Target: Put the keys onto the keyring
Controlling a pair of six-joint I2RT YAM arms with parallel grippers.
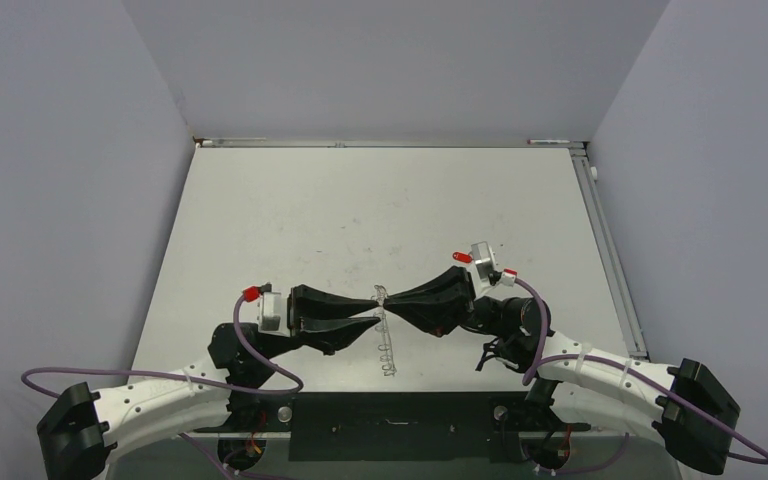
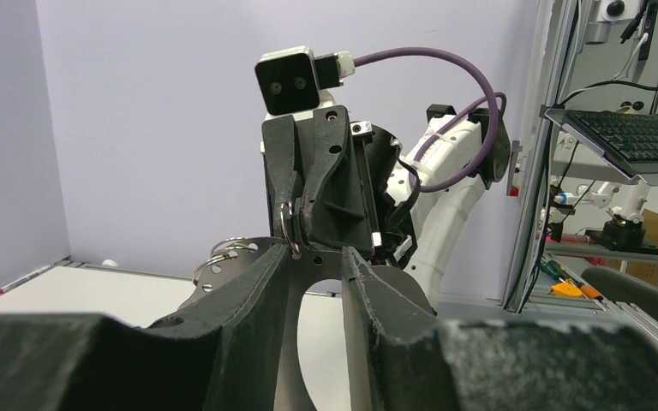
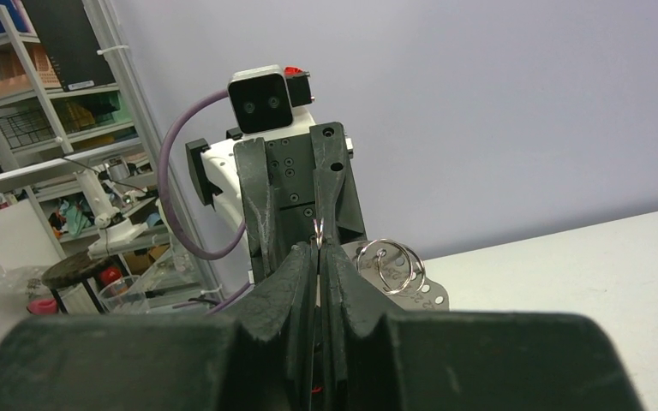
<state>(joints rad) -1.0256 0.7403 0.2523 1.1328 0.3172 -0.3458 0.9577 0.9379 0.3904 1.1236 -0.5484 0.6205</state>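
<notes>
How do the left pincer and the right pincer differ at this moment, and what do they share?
The left pincer has its fingers apart, with a clear gap. The right pincer has its fingers pressed together on a thin silvery edge of the keyring. The left pincer reaches in from the left and the right pincer from the right, so they face each other. Both are black and two-fingered, and they meet tip to tip above the table.
</notes>
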